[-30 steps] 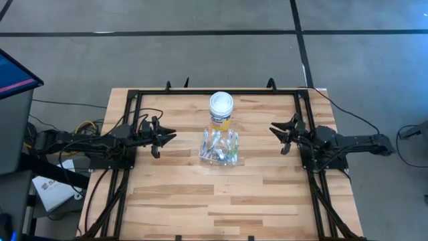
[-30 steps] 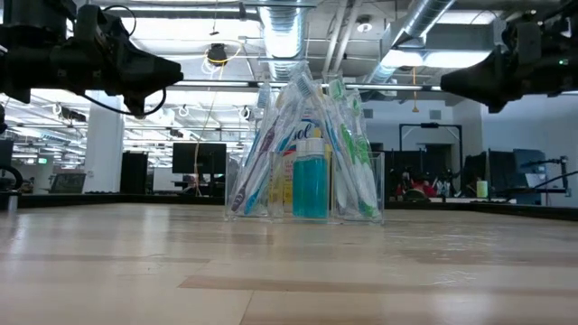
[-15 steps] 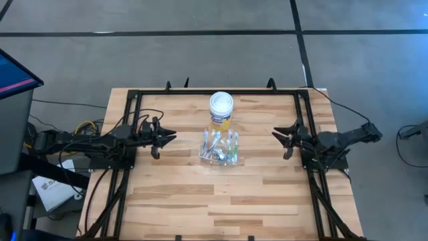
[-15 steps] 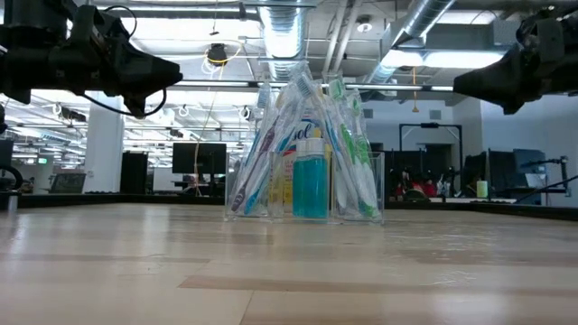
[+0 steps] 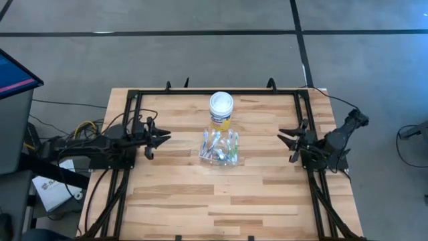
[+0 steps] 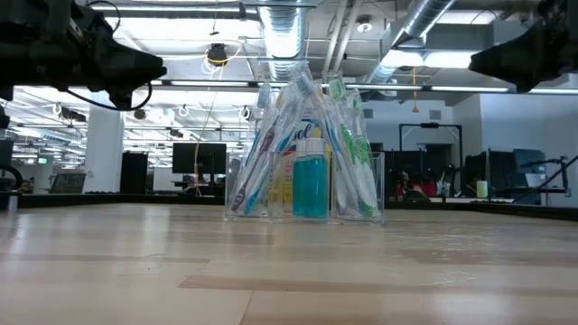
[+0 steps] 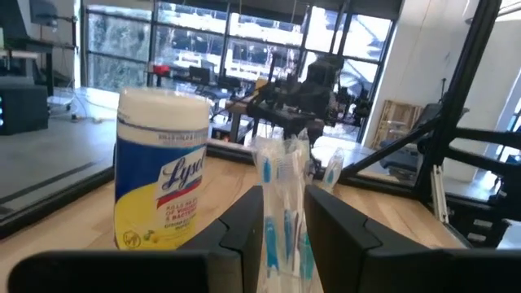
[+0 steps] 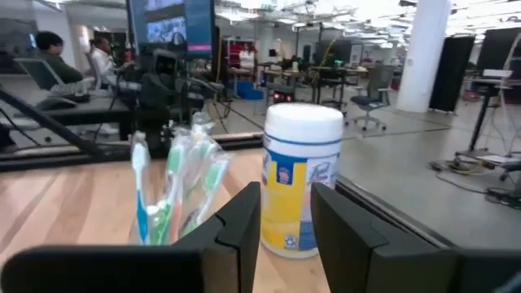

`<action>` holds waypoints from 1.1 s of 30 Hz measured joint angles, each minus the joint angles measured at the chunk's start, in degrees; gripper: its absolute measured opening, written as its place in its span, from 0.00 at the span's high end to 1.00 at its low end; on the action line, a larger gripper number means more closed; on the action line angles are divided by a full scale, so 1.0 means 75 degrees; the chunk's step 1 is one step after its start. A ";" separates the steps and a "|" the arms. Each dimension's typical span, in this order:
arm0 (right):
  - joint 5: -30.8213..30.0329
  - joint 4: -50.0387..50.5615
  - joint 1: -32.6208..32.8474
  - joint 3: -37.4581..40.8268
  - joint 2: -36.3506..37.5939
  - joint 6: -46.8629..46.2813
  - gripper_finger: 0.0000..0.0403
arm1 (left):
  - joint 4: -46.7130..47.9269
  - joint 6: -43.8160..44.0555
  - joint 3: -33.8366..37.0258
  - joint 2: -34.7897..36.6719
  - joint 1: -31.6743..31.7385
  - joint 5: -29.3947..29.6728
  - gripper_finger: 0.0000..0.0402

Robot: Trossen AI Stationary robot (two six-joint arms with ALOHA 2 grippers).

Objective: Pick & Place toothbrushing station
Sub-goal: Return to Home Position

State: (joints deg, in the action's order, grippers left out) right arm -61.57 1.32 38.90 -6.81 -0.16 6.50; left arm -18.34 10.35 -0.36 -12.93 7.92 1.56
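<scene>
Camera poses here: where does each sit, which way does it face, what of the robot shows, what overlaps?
High: overhead, straight down on table; both arms, left gripper and right gripper apart at the sides.
Low: table height, level across at toothbrush cup; arms in upper corners.
Left wrist: on left arm, faces cup and yellow jar past own open fingers.
Right wrist: same pair from the opposite side, own open fingers.
Shared: all four show the cup.

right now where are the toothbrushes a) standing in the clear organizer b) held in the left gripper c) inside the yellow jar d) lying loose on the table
a: the toothbrushes stand in the clear organizer beside the yellow jar; the left gripper and right gripper are open and empty
</scene>
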 joint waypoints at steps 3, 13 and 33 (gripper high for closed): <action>-0.0206 0.0103 0.0276 0.0005 0.0000 -0.0021 0.75 | 0.0106 -0.0003 0.0000 0.0438 -0.0003 0.0000 0.79; -0.0290 0.0261 0.0455 0.0221 0.0000 -0.0470 0.75 | 0.0352 -0.0357 0.0000 0.0795 -0.0003 0.0076 0.79; -0.0179 0.0048 -0.0678 0.0673 0.0003 -0.0371 0.75 | 0.0393 -0.0600 0.0000 0.0760 -0.0003 0.0076 0.79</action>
State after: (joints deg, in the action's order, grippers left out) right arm -62.92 1.68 33.82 -1.76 -0.14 3.71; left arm -15.40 5.85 -0.36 -7.22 7.90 2.13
